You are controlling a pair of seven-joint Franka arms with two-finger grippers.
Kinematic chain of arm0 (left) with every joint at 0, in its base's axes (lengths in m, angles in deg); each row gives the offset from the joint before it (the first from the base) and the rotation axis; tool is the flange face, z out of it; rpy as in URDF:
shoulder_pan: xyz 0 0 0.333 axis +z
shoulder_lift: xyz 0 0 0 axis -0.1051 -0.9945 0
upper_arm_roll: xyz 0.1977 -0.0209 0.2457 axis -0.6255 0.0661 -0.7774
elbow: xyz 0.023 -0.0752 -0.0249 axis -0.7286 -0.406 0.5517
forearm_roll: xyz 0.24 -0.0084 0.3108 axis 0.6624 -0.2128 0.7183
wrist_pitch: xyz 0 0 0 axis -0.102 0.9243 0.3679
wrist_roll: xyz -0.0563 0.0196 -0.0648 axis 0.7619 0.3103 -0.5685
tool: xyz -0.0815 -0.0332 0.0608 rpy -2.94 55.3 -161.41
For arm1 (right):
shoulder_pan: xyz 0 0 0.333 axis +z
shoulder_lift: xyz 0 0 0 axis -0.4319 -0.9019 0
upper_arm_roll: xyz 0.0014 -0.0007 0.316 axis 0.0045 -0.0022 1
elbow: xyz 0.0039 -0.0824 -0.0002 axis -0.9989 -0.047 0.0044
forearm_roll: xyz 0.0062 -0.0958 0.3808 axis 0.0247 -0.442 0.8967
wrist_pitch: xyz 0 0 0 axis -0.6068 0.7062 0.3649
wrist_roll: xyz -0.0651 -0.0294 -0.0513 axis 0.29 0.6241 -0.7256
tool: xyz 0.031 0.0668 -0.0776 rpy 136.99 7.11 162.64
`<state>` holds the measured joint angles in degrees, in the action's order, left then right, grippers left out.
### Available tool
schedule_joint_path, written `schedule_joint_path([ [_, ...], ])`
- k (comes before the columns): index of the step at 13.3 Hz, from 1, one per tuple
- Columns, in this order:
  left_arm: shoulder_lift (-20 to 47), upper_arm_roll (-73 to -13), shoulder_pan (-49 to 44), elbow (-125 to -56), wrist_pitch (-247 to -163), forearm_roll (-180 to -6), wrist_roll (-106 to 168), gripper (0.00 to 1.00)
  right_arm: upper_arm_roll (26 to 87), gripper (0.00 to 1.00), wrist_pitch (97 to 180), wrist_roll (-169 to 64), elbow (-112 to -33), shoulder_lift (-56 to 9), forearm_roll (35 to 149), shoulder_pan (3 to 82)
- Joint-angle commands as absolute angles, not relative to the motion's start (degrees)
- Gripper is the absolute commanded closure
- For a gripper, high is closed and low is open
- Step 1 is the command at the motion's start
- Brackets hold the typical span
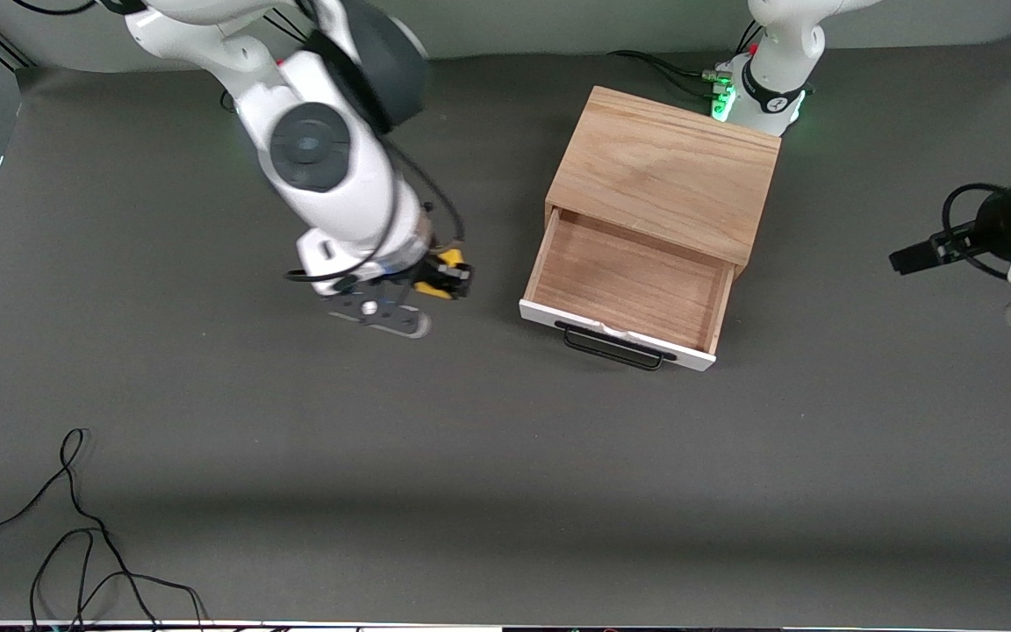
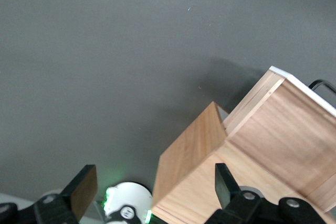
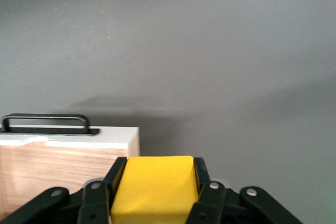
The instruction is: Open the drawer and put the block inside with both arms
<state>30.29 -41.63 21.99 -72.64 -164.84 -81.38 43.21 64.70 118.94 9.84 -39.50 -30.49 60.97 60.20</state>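
Loose black cable (image 1: pixel 75 527) curls along the table (image 1: pixel 505 456) edge nearest the camera. No writing shows anywhere. My right gripper (image 1: pixel 446 279) is clamped on the block (image 3: pixel 153 187), up over the table beside the drawer (image 1: pixel 624 294), toward the right arm's end. That drawer stands pulled out, its handle (image 1: pixel 615 347) toward the camera. My left gripper (image 2: pixel 152 192), fingers apart, waits over the table beside the wooden box (image 1: pixel 665 171).
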Motion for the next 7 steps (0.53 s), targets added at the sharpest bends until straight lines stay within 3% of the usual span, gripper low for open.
schedule_joint_path([
  [1,38.88,-41.61,23.88,-84.27,-171.56,-82.27,33.78,0.00,64.45,1.00,120.55,16.27,-30.38,-38.73,61.70,63.89],
  [7,40.47,-41.61,23.88,-88.16,-179.66,-82.09,22.72,0.00,64.45,1.00,125.84,20.15,-30.37,-43.65,61.70,69.78],
])
